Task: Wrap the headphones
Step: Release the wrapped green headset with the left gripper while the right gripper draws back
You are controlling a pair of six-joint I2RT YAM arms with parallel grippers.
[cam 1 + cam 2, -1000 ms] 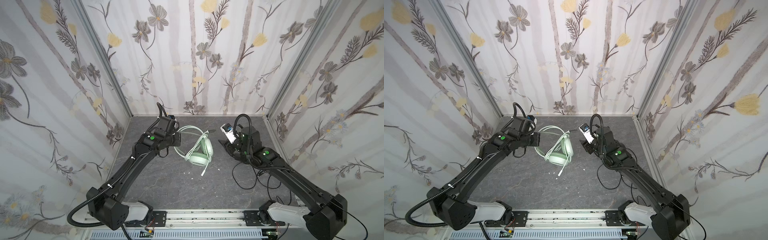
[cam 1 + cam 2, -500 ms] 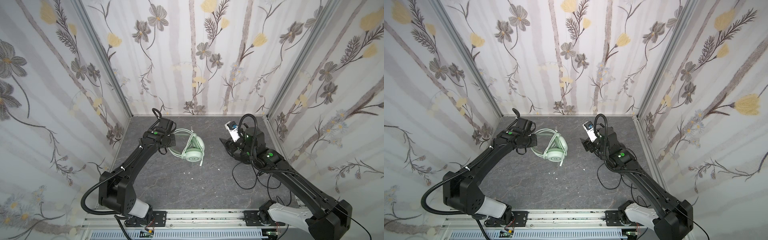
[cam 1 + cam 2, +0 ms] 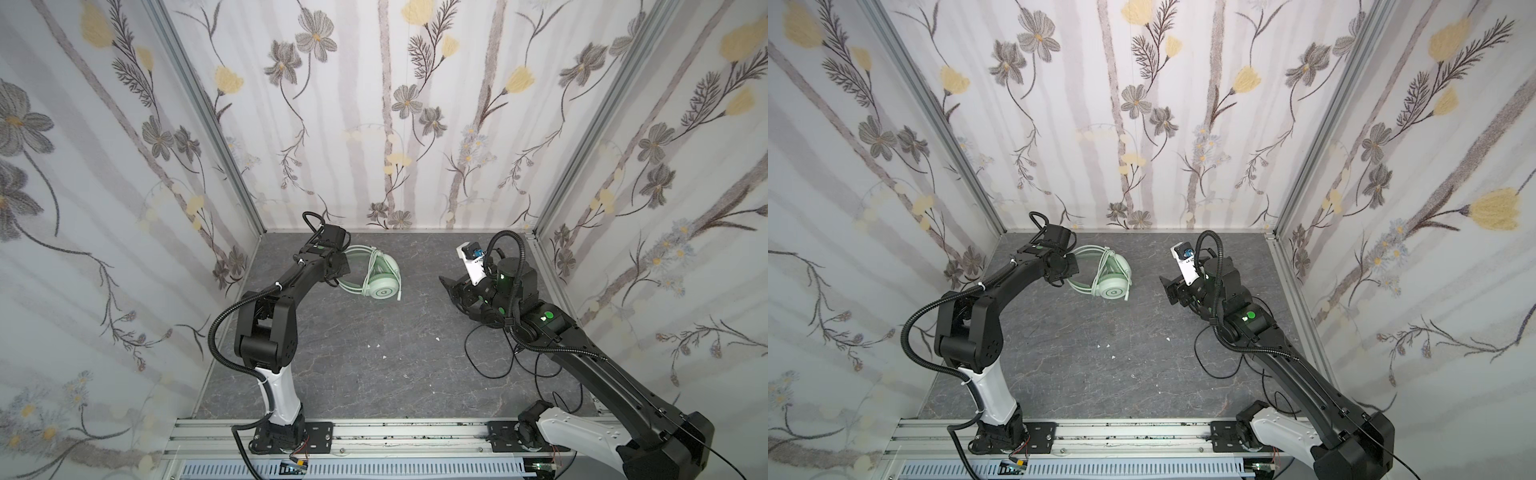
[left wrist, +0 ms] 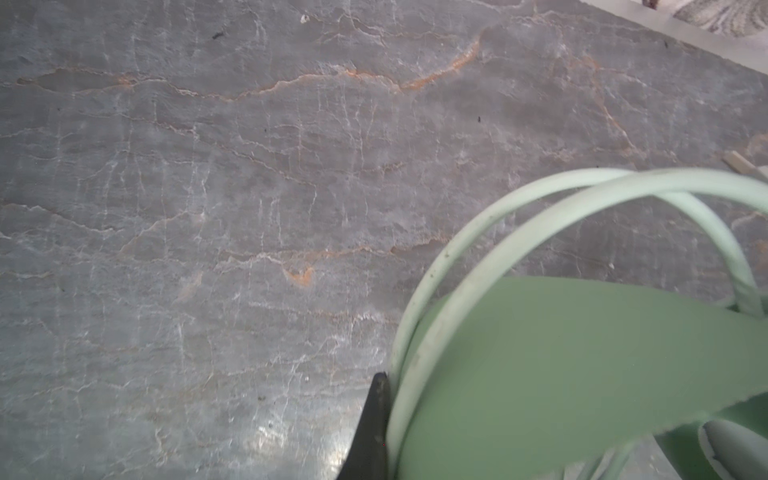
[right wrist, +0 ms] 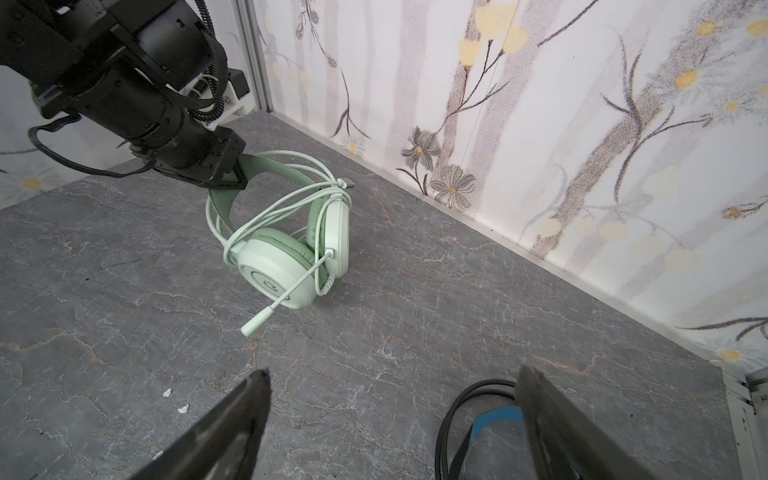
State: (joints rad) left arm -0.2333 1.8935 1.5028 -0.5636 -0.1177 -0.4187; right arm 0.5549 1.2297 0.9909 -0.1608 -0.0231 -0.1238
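Note:
The pale mint green headphones (image 3: 380, 279) (image 3: 1109, 277) stand on the grey slate floor near the back left corner, their whitish cable (image 5: 266, 216) looped loosely over the band and earcups. My left gripper (image 3: 341, 269) (image 3: 1074, 269) (image 5: 232, 179) is shut on the mint headband (image 4: 582, 374); one dark finger (image 4: 372, 432) shows beside it. My right gripper (image 3: 454, 293) (image 3: 1169, 289) (image 5: 392, 374) hangs open and empty, well right of the mint set. The black headphones (image 5: 494, 415), blue inside the band, lie under it; their thin black cable (image 3: 490, 357) (image 3: 1217, 361) trails forward.
Flowered walls close in the back (image 3: 395, 124), left and right sides. Small white scraps (image 3: 374, 345) dot the middle of the floor. A metal rail (image 3: 395, 432) carrying both arm bases runs along the front edge.
My left gripper has carried the mint headphones back and to the left, toward the corner. My right gripper has opened wider almost in place.

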